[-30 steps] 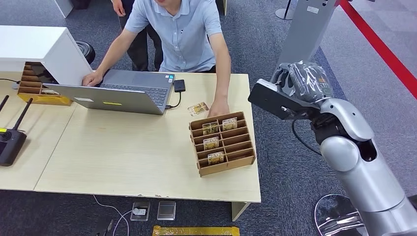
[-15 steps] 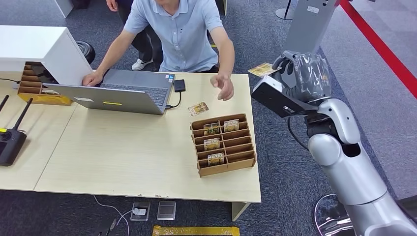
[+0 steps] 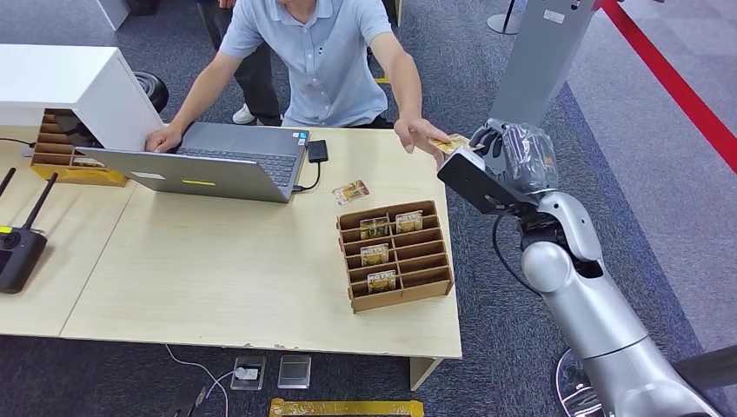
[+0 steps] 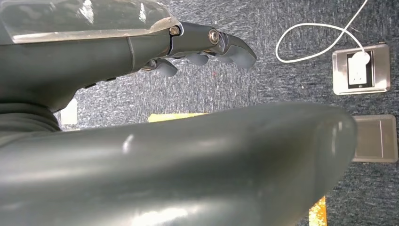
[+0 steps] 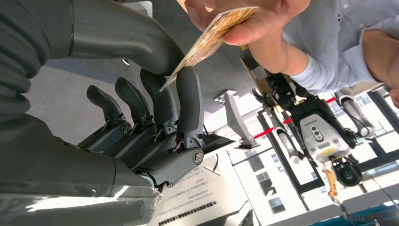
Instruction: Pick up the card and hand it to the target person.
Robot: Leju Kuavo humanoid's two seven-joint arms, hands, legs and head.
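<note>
Right hand (image 3: 508, 156) raised just beyond the table (image 3: 217, 261) far right corner, over open carpet. Thumb and a finger pinch the card (image 5: 209, 35); person's hand (image 3: 420, 135) grips its other end. Left hand (image 4: 207, 44) hangs slack, holding nothing.

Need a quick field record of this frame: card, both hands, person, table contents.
card: pinched by right hand, person's hand gripping the other end
handover: both holding, not released
left hand: hanging over floor, holds nothing, fingers open and extended
person: behind table, other hand on laptop
card rack: holds several cards
loose card: on table beside rack
</note>
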